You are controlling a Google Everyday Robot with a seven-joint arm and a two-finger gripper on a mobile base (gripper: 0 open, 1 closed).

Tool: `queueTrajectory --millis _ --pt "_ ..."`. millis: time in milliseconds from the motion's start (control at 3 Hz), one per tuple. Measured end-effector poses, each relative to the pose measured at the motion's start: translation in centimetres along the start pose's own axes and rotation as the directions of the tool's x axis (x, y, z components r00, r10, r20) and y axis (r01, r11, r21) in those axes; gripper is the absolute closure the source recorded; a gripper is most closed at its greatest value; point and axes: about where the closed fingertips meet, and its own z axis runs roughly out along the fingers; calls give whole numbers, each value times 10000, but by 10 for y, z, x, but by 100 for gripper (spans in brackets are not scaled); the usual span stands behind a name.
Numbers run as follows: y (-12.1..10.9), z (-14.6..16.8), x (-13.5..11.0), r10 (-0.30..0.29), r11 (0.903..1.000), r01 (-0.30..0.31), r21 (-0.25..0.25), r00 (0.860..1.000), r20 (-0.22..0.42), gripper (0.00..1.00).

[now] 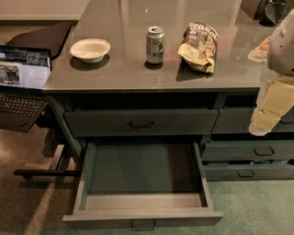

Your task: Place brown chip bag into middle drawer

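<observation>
The brown chip bag (198, 46) lies on the grey countertop (138, 73), right of centre, with tan-yellow crinkled edges and white lettering. The middle drawer (142, 201) is pulled wide open below the counter. Its dark inner floor is bare and its small bar handle points toward the camera. My arm's white and cream segments (275, 92) come in along the right edge. My gripper (271, 10) is the pale shape at the right edge, above the right end of the counter. It is right of the bag and apart from it.
A green-silver soda can (155, 44) stands just left of the bag. A white bowl (90, 49) sits further left. The top drawer (141, 123) is shut. Narrower shut drawers (257, 150) are at the right. An open laptop (23, 78) sits at the left.
</observation>
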Motion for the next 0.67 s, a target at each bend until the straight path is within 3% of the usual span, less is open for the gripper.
queueTrajectory --millis 667 --pt "-3 -3 0 166 9998 -170 119 9995 250 0"
